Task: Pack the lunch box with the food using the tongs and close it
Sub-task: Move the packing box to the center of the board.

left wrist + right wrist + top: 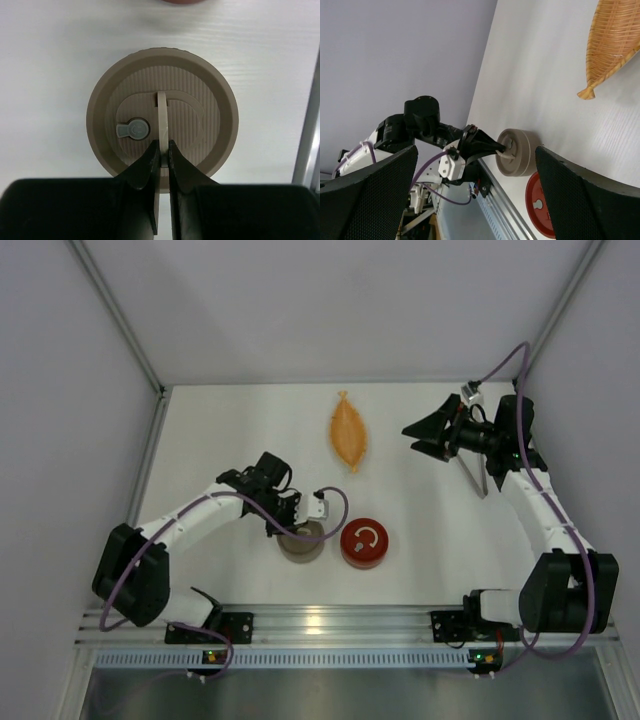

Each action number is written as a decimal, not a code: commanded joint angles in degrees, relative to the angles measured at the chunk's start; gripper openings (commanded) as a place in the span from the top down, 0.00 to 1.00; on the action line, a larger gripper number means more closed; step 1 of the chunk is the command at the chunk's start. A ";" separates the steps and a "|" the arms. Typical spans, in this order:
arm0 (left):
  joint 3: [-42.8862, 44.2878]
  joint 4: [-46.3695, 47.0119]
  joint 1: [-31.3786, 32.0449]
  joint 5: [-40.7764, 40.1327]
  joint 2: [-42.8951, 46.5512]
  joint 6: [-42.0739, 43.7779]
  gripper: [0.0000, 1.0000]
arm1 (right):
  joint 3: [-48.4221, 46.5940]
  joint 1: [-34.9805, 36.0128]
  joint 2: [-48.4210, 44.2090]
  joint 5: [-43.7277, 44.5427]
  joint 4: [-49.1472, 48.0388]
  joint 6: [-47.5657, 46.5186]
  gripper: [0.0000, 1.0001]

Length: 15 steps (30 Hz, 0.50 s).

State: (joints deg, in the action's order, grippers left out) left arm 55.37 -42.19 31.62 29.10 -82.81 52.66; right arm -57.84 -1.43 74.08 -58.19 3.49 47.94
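Note:
The round beige lunch box (304, 544) sits on the white table near the front, with its ribbed lid (200, 90) on. My left gripper (163, 145) is shut on the lid's thin upright handle (162, 112); from above, the left gripper (290, 526) is over the box. My right gripper (418, 438) hangs open at the back right, holding nothing, and its wide-apart fingers (375, 195) are far from the lunch box (516, 152). The slim silver tongs (478, 480) lie on the table under the right arm. The food is out of view.
A round red lid or tin (363, 543) lies just right of the lunch box. An orange woven leaf-shaped dish (349, 430) lies at the back centre. Grey walls close in the table on three sides; a metal rail (330, 618) runs along the front.

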 commanded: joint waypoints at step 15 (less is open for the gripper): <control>-8.79 3.07 7.41 -4.58 7.84 -3.70 0.98 | -1.57 -1.21 -1.93 -0.96 -0.23 -2.68 0.01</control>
State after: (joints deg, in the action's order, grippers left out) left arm 48.42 -40.53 38.22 26.28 -74.52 50.76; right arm -57.84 -1.43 73.97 -58.39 3.86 46.54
